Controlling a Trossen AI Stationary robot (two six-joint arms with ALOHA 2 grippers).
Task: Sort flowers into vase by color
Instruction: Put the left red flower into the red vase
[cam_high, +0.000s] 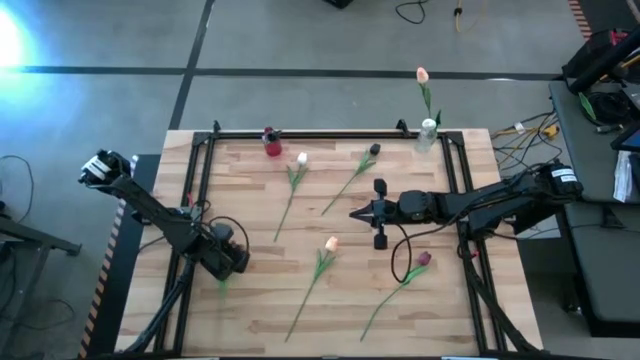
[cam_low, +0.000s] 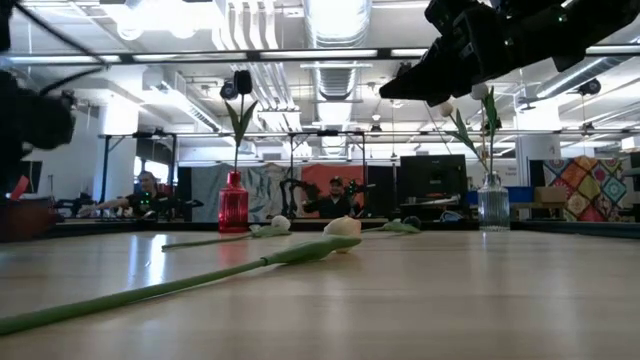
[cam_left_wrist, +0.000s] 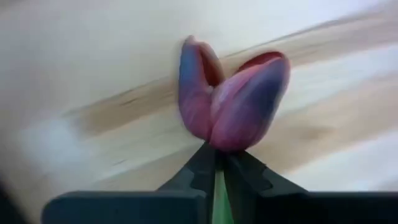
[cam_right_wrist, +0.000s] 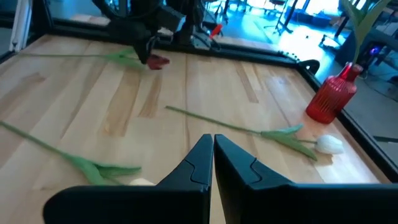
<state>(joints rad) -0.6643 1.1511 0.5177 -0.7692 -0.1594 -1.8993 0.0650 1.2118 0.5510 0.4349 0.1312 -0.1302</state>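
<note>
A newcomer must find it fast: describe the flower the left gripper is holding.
Start at the wooden table and find its left edge, where the left gripper is shut on a dark red tulip just under its head. Every other loose flower lies untouched farther right.

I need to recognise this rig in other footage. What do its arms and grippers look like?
Both arms are dark, nearly black, and slender and jointed. The left arm has a pale block at its base end; the right arm bears a white marking there, with a black cable looping below it. The left gripper and right gripper have matte black, angular fingers tapering to points.
</note>
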